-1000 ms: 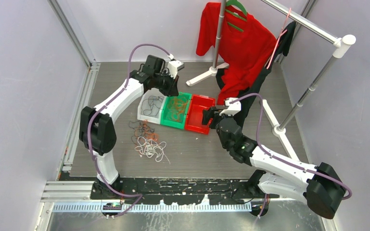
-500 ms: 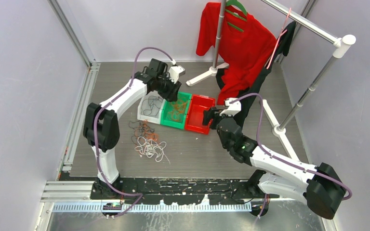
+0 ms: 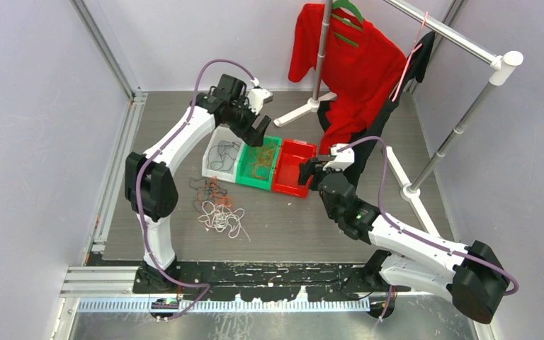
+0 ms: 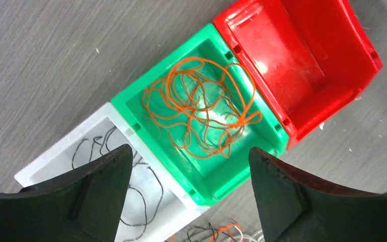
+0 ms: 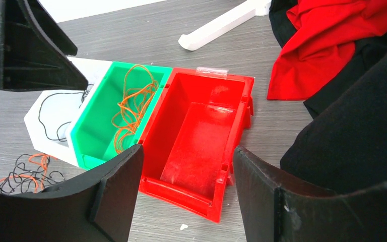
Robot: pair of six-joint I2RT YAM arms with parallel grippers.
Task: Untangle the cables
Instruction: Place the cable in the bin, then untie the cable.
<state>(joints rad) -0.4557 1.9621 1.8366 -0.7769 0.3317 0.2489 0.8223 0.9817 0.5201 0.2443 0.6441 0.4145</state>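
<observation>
Main risk: the tangled pile (image 3: 218, 205) left on the worktop (image 3: 290, 227) mixes orange, black and white strands. Pulling one colour likely drags the others along, so a wrong strand could land in a bin. The strands are string-thin, so a pinch can miss or slip.

Second risk: the orange cables (image 4: 201, 108) in the green bin (image 4: 131, 101) are springy loops. If a loop rides up, a passing finger could hook it and pull it back out.

Third: the right gripper (image 5: 186, 151) hangs close over the near end of the red bin (image 5: 196, 136). A low move could nudge the bin row. The red garment (image 3: 340, 64) and dark cloth hang just beside that arm, so there is a snag risk too.

Grippers: the left gripper (image 4: 186, 156) is above the green bin, jaws wide apart, nothing between them. The right gripper's jaws are also apart, holding nothing.

Cables, where and how:
- Orange: a loose curly bundle on the green bin's floor, overlapping loops, all inside the walls.
- Black cables (image 3: 221, 152): a few thin wavy strands in the white bin (image 4: 45, 169), just left of the green one.
- Red bin: no cable that I can see.
- Pile: on the bare worktop near the white bin, apart from it. White curls sit nearest the arm bases, orange and black behind. It looks light, limp, kinked and knotted, and I can't tell which strand lies on top.
</observation>
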